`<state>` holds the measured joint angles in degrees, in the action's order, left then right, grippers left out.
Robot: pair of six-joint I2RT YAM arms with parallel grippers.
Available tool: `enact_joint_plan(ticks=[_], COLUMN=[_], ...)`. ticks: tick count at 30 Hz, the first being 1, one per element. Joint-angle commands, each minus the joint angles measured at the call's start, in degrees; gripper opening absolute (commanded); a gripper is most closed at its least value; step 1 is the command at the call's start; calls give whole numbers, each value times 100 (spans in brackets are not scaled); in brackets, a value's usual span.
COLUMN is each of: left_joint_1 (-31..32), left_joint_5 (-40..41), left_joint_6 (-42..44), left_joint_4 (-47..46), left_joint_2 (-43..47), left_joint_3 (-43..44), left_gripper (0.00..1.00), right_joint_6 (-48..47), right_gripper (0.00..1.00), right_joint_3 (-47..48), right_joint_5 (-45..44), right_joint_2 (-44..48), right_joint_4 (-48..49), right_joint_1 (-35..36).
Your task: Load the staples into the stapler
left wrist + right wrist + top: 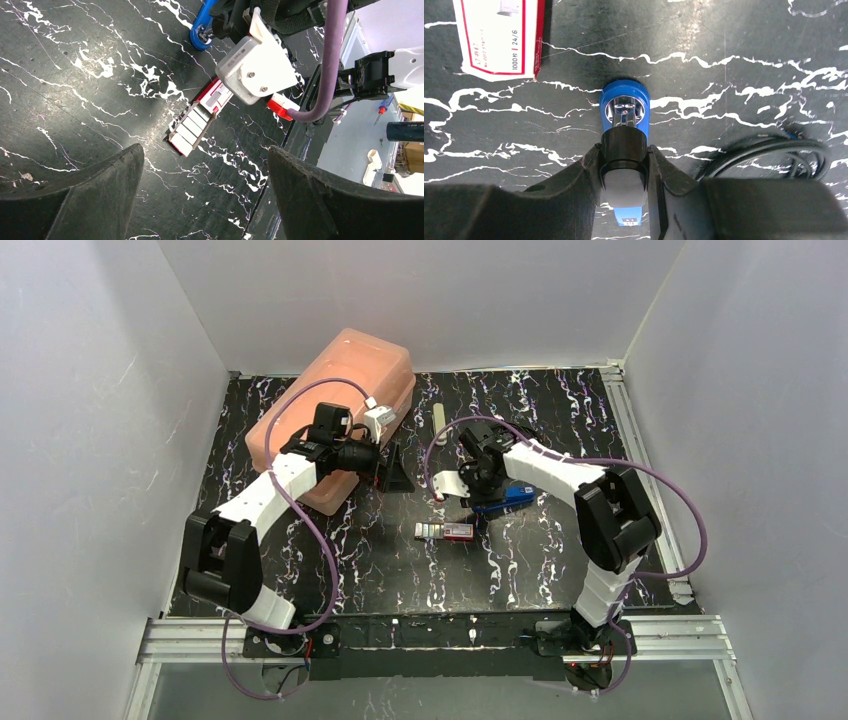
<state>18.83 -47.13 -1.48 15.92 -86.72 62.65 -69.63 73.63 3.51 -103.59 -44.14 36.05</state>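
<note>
Right gripper: I am seeing the right gripper (624,154) gripping the black upper arm of the small blue-based plastic stapler (624,102). One black finger is touching it on each side, though I cannot judge from the wrist view how firmly they are pressing.
Stapler: it is lying on the black, white-veined marbled table (350,560), right of centre, with its rounded blue nose pointing away from the right wrist camera.
Staples: the small flat pink-red cardboard staple box (458,531) with the pale label is lying flat on the table, near the stapler on the side toward the arm bases and not touching it. Its grey inner tray (186,132) is sticking partly out of one end.
Left gripper: the left gripper (204,150) is hanging above the table with its jaws spread wide and nothing between them. Its camera is looking across at the staple box.
Background: the large salmon-pink plastic case (345,390) is sitting at the back left, and the left arm is crossing in front of its near corner.
</note>
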Motion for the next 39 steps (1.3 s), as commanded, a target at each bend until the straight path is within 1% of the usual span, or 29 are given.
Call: enact_joint_plan(ticks=[1,4,8,9,10,12,15,19,22,25,28,32,33,39], left_joint_1=[-37,-35,-32,-31,-33,-35,-33,-33,-32,-34,-30,24,59,437], left_joint_5=[-112,-139,-189,-186,-180,-181,-196,-208,-217,-226,-259,-336,-345,-369], left_joint_6=[104,103,121,238,309,363,393,435,491,594,684,745,788,1175], left_joint_4=[84,-19,-71,-66,-75,-135,-303,-386,-393,-478,-664,-1023,-1101,-1459], left_joint_2=[346,375,353,345,333,335,399,444,477,508,558,549,512,140], left_joint_3=[26,-48,-93,-102,-117,-174,-307,-401,-439,-515,-656,-841,-866,-736], left_gripper=[90,90,91,91,91,92,92,92,92,91,90,85,83,73], right_joint_6=[872,1250,1499,1542,1586,1649,1680,1672,1655,1643,1665,1828,1860,1966], right_gripper=[31,39,41,41,43,51,56,56,49,38,23,4,1,1], right_joint_3=[-216,-296,-377,-390,-387,-371,-354,-302,-226,-200,-210,-202,-195,-42], right_joint_5=[-32,-14,83,114,146,204,257,296,438,638,931,1324,1419,1836], right_joint_2=[278,309,342,346,348,353,351,332,316,341,440,637,699,942], right_joint_4=[227,357,496,514,527,531,530,517,464,430,458,571,615,710], right_joint_1=[-41,-113,-252,-280,-309,-362,-413,-482,-561,-598,-681,-838,-883,-1011])
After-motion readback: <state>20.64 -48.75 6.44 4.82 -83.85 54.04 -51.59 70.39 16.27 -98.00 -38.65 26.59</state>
